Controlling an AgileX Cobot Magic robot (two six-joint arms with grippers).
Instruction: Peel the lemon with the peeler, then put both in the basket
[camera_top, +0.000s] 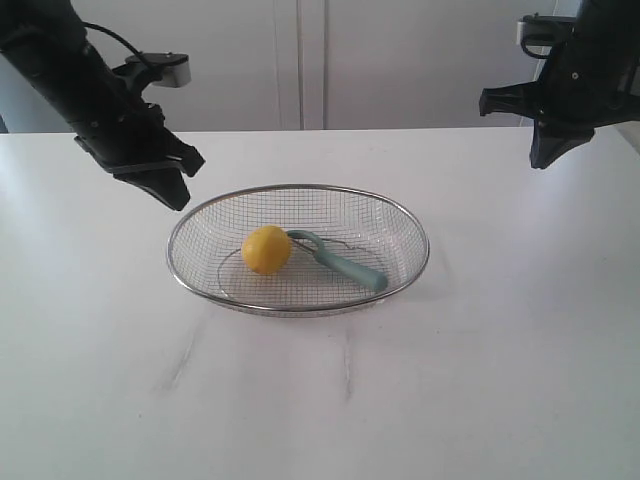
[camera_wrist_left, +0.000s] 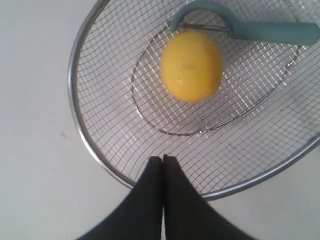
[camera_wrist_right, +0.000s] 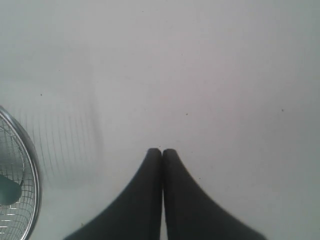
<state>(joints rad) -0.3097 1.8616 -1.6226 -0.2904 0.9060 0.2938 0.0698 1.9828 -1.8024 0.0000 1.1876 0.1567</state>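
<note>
**Both pincers shut and empty; lemon and peeler lie in the basket**

The left pincer (camera_wrist_left: 163, 159) has its fingertips pressed together on nothing and hangs over the rim of the basket (camera_wrist_left: 75, 115). The right pincer (camera_wrist_right: 161, 151) is also pressed shut and empty, above bare table (camera_wrist_right: 225, 75) off to the basket's side. Inside, the lemon (camera_wrist_left: 192, 65) rests on the mesh with the peeler (camera_wrist_left: 272, 32) touching it, loop head against its side. Whether the skin is peeled, I cannot tell. Grabbing either could nudge the other. The round lemon may roll, the flat handle may slip, and fingertips may snag the wire.
</note>
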